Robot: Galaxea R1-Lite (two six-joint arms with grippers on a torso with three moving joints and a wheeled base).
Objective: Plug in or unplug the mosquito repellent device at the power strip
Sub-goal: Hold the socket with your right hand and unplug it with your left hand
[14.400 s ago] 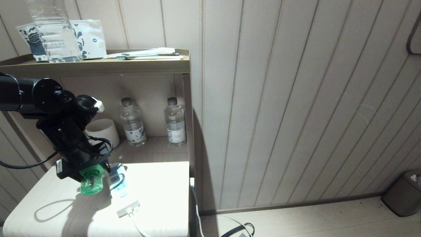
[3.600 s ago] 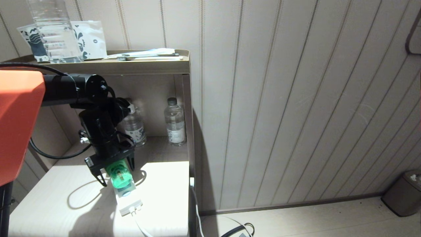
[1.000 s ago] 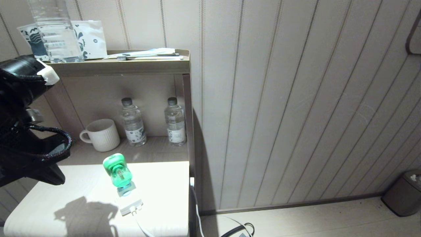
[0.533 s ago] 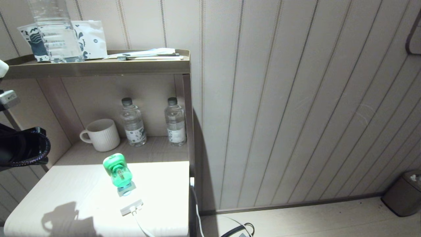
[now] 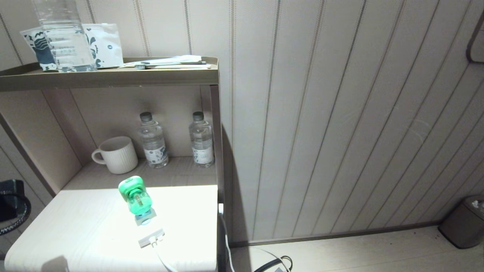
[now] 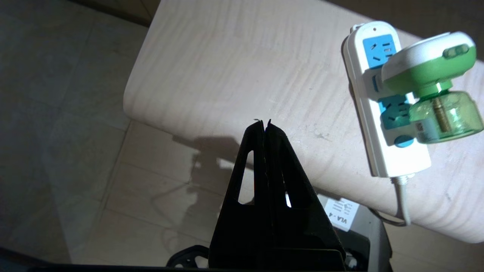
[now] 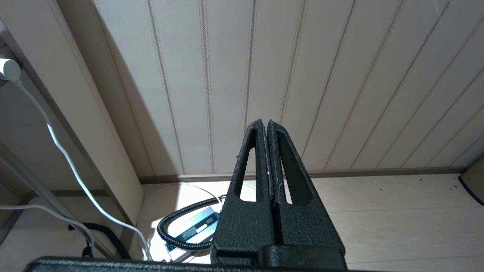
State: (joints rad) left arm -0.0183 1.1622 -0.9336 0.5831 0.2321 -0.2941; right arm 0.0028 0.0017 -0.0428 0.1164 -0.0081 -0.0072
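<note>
The mosquito repellent device [image 5: 135,197], white and green with a green liquid bottle, stands plugged into the white power strip [image 5: 151,238] on the pale table top [image 5: 75,219]. The left wrist view shows the same device [image 6: 435,87] sitting on the strip's [image 6: 401,162] blue sockets. My left gripper [image 6: 264,122] is shut and empty, pulled back beyond the table's rounded edge and well away from the device. Only a bit of the left arm [image 5: 9,206] shows at the head view's left edge. My right gripper [image 7: 266,121] is shut and parked, facing the panelled wall and floor.
A white mug [image 5: 117,155] and two water bottles [image 5: 152,139] stand on the shelf behind the table. A large bottle [image 5: 62,37] sits on the top shelf. The strip's cord [image 5: 227,241] hangs over the table's front edge. A bin [image 5: 463,223] stands on the floor at right.
The left arm has drawn back to the left and up, almost out of the head view, and its shadow has slid off the table. The device stays plugged in the strip.
</note>
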